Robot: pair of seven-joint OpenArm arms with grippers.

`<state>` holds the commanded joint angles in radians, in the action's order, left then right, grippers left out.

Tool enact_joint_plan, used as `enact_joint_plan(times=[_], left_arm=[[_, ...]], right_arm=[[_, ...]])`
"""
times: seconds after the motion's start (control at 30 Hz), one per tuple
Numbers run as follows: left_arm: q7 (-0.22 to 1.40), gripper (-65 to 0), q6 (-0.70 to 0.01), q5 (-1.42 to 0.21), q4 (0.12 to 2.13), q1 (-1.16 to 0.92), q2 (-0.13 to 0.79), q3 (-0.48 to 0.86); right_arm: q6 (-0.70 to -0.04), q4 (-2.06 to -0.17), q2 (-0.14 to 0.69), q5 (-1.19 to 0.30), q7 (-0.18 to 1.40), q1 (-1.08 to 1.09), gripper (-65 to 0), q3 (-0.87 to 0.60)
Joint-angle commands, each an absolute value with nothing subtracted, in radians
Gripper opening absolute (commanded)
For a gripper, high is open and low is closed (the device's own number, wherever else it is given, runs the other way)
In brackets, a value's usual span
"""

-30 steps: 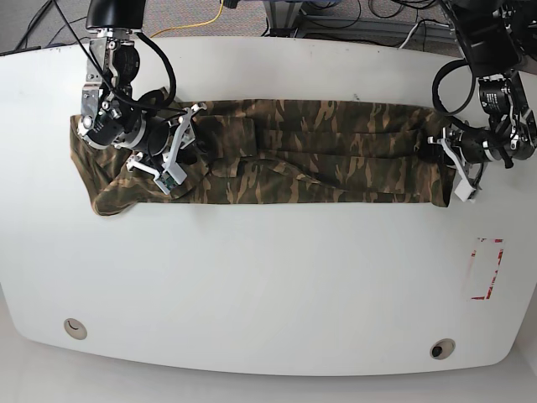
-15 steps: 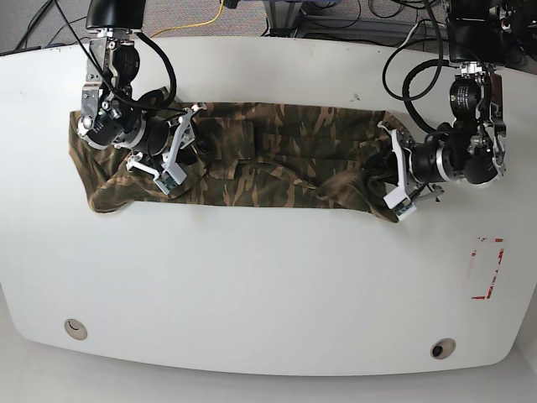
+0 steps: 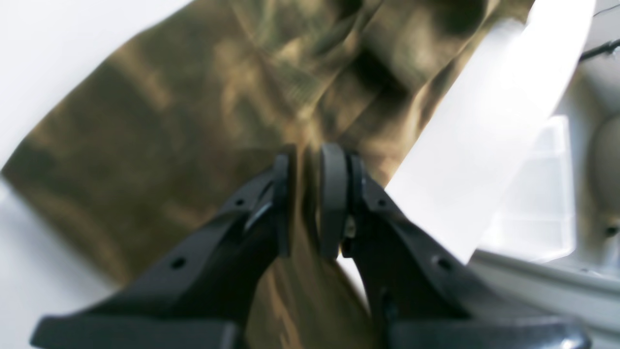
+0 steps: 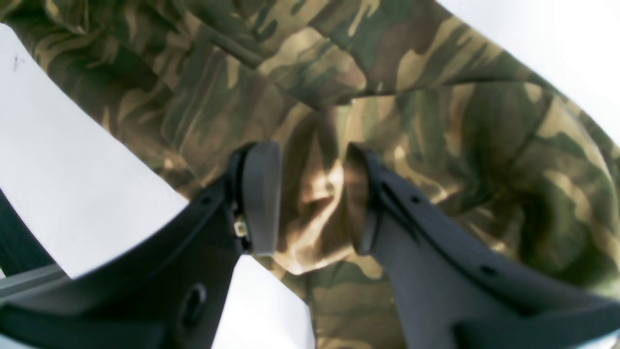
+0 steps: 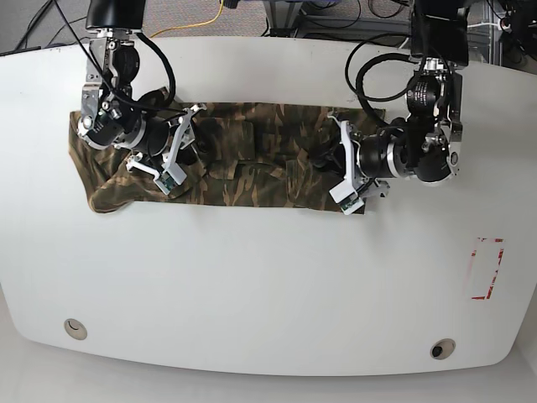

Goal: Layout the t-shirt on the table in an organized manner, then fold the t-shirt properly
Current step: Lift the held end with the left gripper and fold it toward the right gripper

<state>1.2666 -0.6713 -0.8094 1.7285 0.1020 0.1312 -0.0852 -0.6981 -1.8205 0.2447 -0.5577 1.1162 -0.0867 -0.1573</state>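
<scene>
Fold step: left tool (image 3: 304, 203) clamps the t-shirt (image 5: 252, 159) hem, right tool (image 4: 310, 198), part-open, straddles cloth; next, lay hem flat on worktop (image 5: 268, 285).

Left tool (image 3: 310, 203) pads nearly together, pinching cloth; right tool (image 4: 310, 198) jaws apart, straddling cloth fold.

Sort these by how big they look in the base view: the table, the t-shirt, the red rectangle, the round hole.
1. table
2. t-shirt
3. red rectangle
4. round hole
</scene>
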Motion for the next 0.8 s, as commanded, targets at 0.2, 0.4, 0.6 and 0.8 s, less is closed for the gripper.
enact_joint_plan(times=[0.2, 0.4, 0.6, 0.8], left_arm=[[1.264, -58.3, -0.664, -0.809, 1.656, 0.111, 0.074, -0.082], [1.262, -58.2, -0.624, -0.809, 1.62, 0.14, 0.021, -0.082], [1.271, -55.4, -0.631, -0.817, 1.616, 0.151, 0.007, -0.085], [1.303, -43.8, -0.633, -0.858, 1.644, 0.165, 0.021, -0.022]], right_arm=[[-0.698, -1.821, 0.243, -0.561, 1.115, -0.087, -42.8, -0.157], [-0.698, -1.821, 0.242, -0.564, 1.115, -0.085, -42.8, -0.157], [-0.698, -1.821, 0.239, -0.561, 1.115, -0.085, -42.8, -0.157], [-0.698, -1.821, 0.24, -0.559, 1.115, -0.084, -42.8, -0.157]])
